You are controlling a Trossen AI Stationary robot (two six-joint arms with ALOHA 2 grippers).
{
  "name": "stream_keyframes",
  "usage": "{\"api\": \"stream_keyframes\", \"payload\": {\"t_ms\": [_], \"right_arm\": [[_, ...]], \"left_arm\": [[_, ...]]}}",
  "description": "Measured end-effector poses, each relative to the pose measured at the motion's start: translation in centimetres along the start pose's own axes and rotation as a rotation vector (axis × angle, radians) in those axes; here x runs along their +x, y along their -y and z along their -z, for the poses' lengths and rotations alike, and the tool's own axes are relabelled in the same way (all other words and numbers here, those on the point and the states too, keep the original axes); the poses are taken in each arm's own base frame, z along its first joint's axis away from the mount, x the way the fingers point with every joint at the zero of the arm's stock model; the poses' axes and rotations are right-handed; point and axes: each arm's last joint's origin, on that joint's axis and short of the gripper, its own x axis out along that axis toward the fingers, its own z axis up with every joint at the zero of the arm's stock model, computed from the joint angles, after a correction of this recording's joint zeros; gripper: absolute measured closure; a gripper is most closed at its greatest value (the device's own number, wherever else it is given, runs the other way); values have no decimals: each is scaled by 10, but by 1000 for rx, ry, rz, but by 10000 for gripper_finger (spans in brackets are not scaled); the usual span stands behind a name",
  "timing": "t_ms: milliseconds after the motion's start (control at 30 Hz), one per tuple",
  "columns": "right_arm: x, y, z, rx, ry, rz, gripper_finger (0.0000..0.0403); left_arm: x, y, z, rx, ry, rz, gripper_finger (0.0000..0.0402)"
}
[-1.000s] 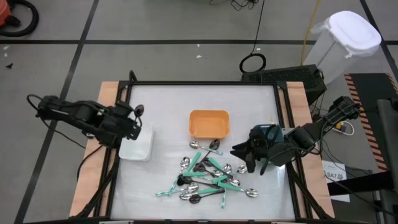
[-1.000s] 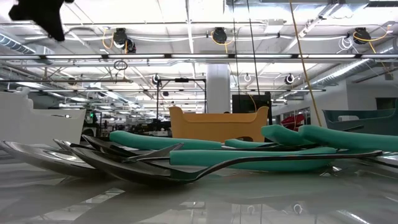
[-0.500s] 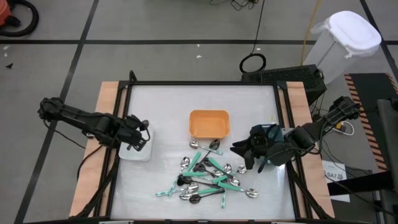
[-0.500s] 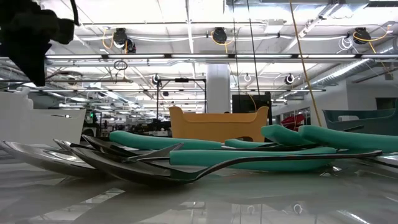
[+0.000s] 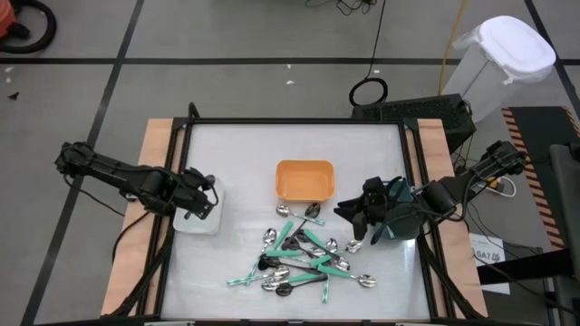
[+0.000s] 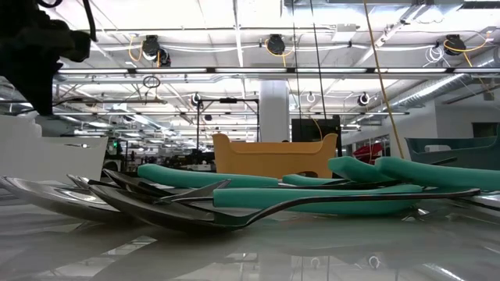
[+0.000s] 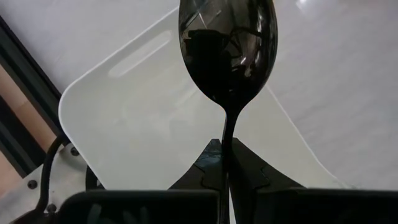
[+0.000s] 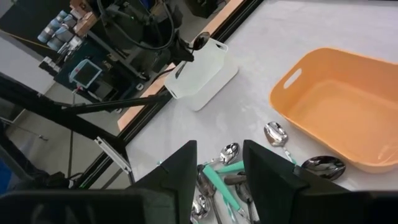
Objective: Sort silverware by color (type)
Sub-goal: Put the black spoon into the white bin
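Lowered over the white bin (image 5: 198, 217), our left gripper (image 7: 225, 163) pinches a black spoon (image 7: 227, 53) ready to drop, while the right gripper (image 8: 216, 163), fingers seemingly parted, hovers high above the silverware (image 5: 304, 258) on the worktop (image 5: 245, 154).

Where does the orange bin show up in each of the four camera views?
High view: orange bin at table centre, just beyond the silverware pile.
Low view: mid-picture, behind the teal handles.
Left wrist view: not in it.
Right wrist view: at the right, empty.
Shared landmark: the white bin, under the left gripper.
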Motion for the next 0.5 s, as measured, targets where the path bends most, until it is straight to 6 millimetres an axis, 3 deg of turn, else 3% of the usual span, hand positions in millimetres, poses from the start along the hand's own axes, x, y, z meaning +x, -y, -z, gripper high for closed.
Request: {"api": "stream_keyframes", "payload": {"t_ms": [500], "right_arm": [[0,0,0,4,-2,-1,277]], "left_arm": [[0,-1,0,-21,21,-16,372]]}}
